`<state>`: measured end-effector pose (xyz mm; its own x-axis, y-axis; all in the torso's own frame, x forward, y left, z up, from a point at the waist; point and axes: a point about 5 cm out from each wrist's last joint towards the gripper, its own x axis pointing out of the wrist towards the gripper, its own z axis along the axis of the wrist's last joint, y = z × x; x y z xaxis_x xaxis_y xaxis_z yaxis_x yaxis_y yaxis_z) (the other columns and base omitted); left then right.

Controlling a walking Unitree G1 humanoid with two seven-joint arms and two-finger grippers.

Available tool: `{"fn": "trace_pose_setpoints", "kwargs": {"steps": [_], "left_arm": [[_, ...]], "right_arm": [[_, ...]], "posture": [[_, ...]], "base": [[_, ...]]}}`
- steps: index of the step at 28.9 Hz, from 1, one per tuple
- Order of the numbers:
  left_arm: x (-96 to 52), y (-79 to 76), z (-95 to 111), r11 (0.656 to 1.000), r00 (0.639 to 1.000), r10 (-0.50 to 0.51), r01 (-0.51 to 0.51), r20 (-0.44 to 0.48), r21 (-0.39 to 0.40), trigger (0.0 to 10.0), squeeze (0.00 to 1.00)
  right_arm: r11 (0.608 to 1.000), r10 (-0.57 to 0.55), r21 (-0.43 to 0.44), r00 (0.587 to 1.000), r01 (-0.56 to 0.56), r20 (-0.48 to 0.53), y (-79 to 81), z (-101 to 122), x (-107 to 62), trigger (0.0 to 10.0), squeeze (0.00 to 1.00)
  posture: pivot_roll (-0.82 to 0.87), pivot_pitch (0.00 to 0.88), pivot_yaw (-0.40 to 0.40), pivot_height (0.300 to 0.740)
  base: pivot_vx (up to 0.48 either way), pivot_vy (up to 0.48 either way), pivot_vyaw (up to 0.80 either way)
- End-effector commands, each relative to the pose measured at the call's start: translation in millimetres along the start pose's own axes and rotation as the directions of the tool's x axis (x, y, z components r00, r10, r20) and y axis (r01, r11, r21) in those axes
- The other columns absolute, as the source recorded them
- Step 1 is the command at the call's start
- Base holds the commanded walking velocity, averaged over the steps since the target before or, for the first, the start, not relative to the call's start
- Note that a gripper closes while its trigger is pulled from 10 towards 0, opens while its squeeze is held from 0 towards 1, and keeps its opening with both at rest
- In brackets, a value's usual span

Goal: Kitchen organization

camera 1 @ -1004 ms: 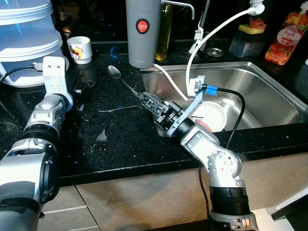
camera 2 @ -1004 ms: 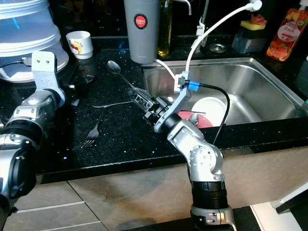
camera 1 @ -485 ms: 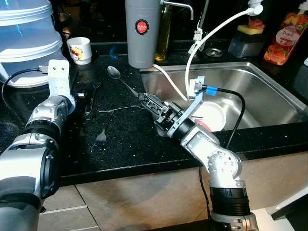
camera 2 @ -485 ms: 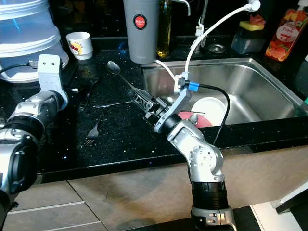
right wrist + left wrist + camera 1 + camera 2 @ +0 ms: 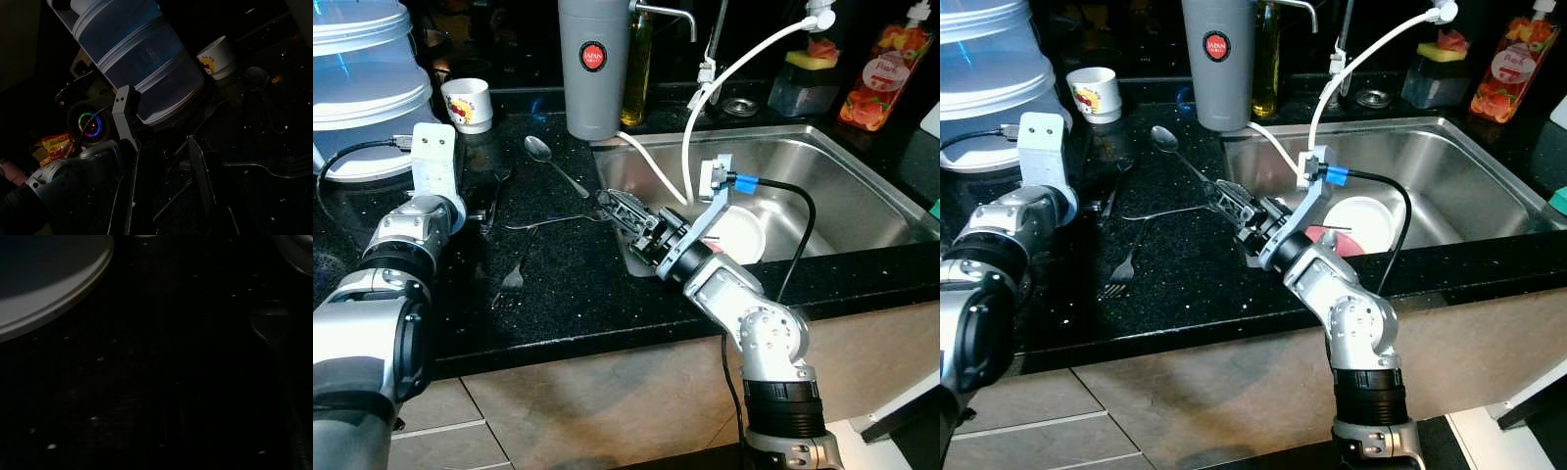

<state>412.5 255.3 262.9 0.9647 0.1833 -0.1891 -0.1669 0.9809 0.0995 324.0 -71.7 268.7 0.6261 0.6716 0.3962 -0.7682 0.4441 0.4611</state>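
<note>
The right gripper (image 5: 619, 205) is reaching over the black countertop (image 5: 568, 294) beside the sink (image 5: 822, 186), its jaws parted (the right wrist view shows the gap). A spoon (image 5: 553, 164) is lying just beyond them, toward the grey flask (image 5: 593, 64). The left gripper's jaw state cannot be told.

Right gripper (image 5: 620, 206) low over the counter, jaws parted; left arm (image 5: 411, 235) stretched forward, its gripper dark.
</note>
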Motion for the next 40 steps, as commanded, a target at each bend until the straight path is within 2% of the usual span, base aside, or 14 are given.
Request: {"fn": "trace_pose_setpoints", "kwargs": {"steps": [1, 11, 13, 15, 18, 20, 21, 25, 32, 33, 35, 36, 37, 40], "left_arm": [[-0.6, 11.4, -14.2, 0.999, 0.996, 0.042, -0.041, -0.079, 0.020, 0.0, 0.00], [-1.9, 15.3, 0.6, 0.998, 0.998, 0.056, -0.056, -0.019, 0.034, 0.0, 0.00], [-2.1, 11.2, 9.2, 0.999, 0.999, 0.026, -0.027, 0.021, 0.027, 0.0, 0.00], [-2.5, 1.7, 20.4, 0.999, 0.997, -0.044, 0.045, 0.071, -0.018, 0.0, 0.00], [-3.7, -8.5, 31.1, 0.992, 0.983, -0.127, 0.128, 0.135, -0.003, 0.0, 0.00], [-5.8, -18.9, 42.3, 0.979, 0.960, -0.201, 0.205, 0.195, -0.004, 0.0, 0.00], [-5.8, -18.9, 42.3, 0.979, 0.960, -0.201, 0.205, 0.195, -0.004, 0.0, 0.00], [-12.0, -30.0, 62.9, 0.960, 0.911, -0.262, 0.281, 0.320, -0.015, 0.0, 0.00], [-17.8, -35.2, 70.5, 0.937, 0.859, -0.316, 0.349, 0.402, -0.010, 0.0, 0.00], [-17.3, -35.6, 67.5, 0.937, 0.862, -0.321, 0.348, 0.391, 0.001, 0.0, 0.00], [-12.9, -28.6, 55.5, 0.961, 0.898, -0.265, 0.278, 0.352, 0.015, 0.0, 0.00], [-12.9, -28.6, 55.5, 0.961, 0.898, -0.265, 0.278, 0.352, 0.015, 0.0, 0.00], [-8.5, -20.2, 42.4, 0.978, 0.931, -0.200, 0.207, 0.306, 0.010, 0.0, 0.00], [-4.3, -13.8, 26.2, 0.988, 0.959, -0.146, 0.152, 0.245, -0.006, 0.0, 0.00]], "right_arm": [[1.000, 0.019, 0.006, 1.000, -0.018, -0.004, 2.0, 1.2, 0.9, 10.0, 0.00], [1.000, 0.019, 0.012, 1.000, -0.019, 0.004, 1.6, 2.7, 1.7, 10.0, 0.00], [1.000, 0.017, 0.015, 1.000, -0.018, 0.009, 1.7, 3.6, 1.6, 10.0, 0.00], [1.000, 0.015, 0.016, 1.000, -0.015, 0.014, 1.1, 4.8, 1.9, 10.0, 0.00], [1.000, 0.014, 0.017, 1.000, -0.015, 0.017, 0.9, 5.4, 2.1, 10.0, 0.00], [1.000, 0.016, 0.019, 1.000, -0.017, 0.023, 1.5, 6.5, 2.3, 10.0, 0.00], [1.000, 0.016, 0.019, 1.000, -0.017, 0.023, 1.5, 6.5, 2.3, 10.0, 0.00], [0.999, 0.026, 0.022, 0.999, -0.027, 0.028, 2.8, 7.7, 3.2, 10.0, 0.00], [0.999, 0.038, 0.022, 0.999, -0.038, 0.033, 3.5, 9.4, 4.7, 10.0, 0.00], [0.999, 0.039, 0.023, 0.999, -0.039, 0.034, 3.2, 9.6, 5.1, 10.0, 0.00], [0.999, 0.041, 0.022, 0.999, -0.042, 0.034, 3.0, 9.9, 5.7, 10.0, 0.00], [0.999, 0.041, 0.022, 0.999, -0.042, 0.034, 3.0, 9.9, 5.7, 10.0, 0.00], [0.999, 0.044, 0.022, 0.998, -0.045, 0.034, 2.9, 9.8, 6.5, 10.0, 0.00], [0.999, 0.046, 0.020, 0.998, -0.047, 0.033, 3.0, 9.7, 7.2, 10.0, 0.00]], "posture": [[0.04, 0.163, 0.017, 0.740], [0.04, 0.157, 0.016, 0.740], [0.04, 0.157, 0.016, 0.740], [0.04, 0.152, 0.015, 0.740], [0.04, 0.148, 0.015, 0.740], [0.04, 0.140, 0.014, 0.740], [0.04, 0.140, 0.014, 0.740], [0.04, 0.126, 0.011, 0.740], [0.04, 0.111, 0.009, 0.740], [0.04, 0.100, 0.006, 0.740], [0.04, 0.096, 0.003, 0.740], [0.04, 0.096, 0.003, 0.740], [0.04, 0.088, 0.000, 0.740], [0.04, 0.088, 0.002, 0.740]], "base": [[0.000, 0.000, 0.00], [0.000, 0.000, 0.00], [0.000, 0.000, 0.00], [0.000, 0.000, 0.00], [0.000, 0.000, 0.00], [0.000, 0.000, 0.00], [0.000, 0.000, 0.00], [0.000, 0.000, 0.00], [0.000, 0.000, 0.00], [0.000, 0.000, 0.00], [0.000, 0.000, 0.00], [0.000, 0.000, 0.00], [0.000, 0.000, 0.00], [0.000, 0.000, 0.00]]}}
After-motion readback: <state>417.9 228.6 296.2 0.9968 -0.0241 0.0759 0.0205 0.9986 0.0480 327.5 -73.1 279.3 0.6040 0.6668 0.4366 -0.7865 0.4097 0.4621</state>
